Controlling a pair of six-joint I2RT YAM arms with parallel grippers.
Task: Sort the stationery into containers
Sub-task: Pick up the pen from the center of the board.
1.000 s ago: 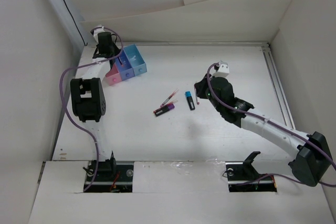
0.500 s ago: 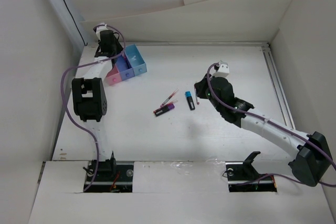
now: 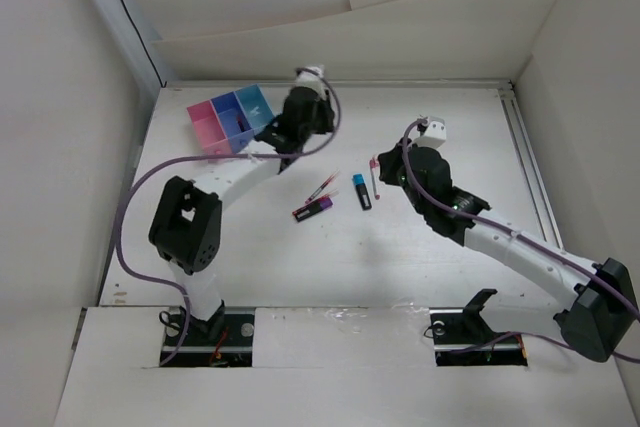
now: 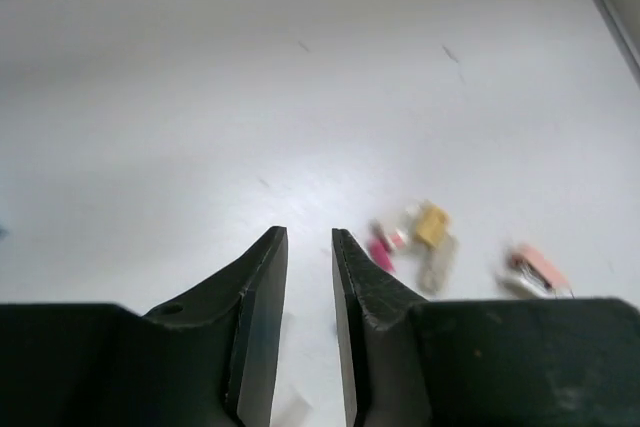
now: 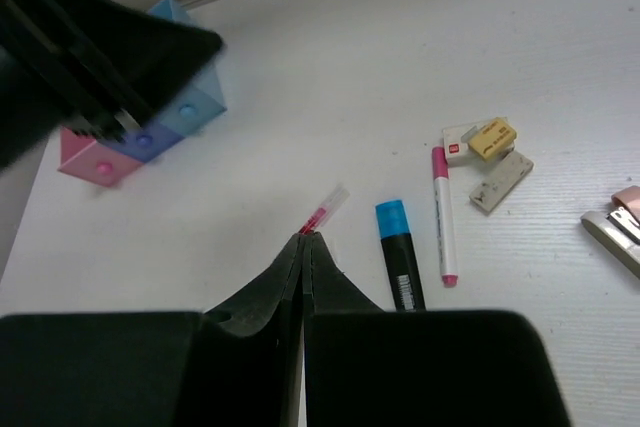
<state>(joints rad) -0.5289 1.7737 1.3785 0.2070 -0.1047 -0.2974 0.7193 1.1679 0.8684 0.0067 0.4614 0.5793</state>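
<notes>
Left claw narrowly parted, empty | containers beside it | contents unreadable

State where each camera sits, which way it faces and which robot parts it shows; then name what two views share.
Top external: above and behind the arms, looking down on the table; both arms show, bases at the bottom.
Left wrist: on the left arm, looking across the table past the left gripper.
Right wrist: on the right arm, looking past the right gripper towards the bins; the left arm shows upper left.
Shared: top and right wrist views both show bins and blue marker.
</notes>
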